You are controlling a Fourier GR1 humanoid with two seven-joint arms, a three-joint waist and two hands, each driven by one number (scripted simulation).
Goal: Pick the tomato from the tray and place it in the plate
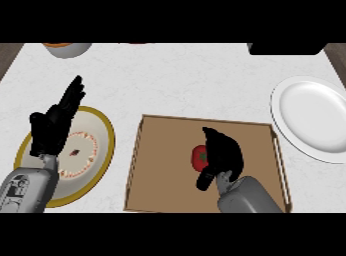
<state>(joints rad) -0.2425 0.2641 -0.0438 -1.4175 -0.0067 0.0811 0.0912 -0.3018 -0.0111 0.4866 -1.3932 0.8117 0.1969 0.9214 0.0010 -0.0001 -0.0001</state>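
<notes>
At far left we see the left hand resting open, fingers up, over a gold-rimmed plate. In the brown tray our right hand curls against the tomato — whether it grips, we cannot tell. The white plate sits right.

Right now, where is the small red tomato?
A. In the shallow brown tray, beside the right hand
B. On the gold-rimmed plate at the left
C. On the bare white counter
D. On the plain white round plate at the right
A: the small red tomato lies inside the shallow brown tray, partly covered by the right hand; the plain white round plate holds nothing.
</notes>
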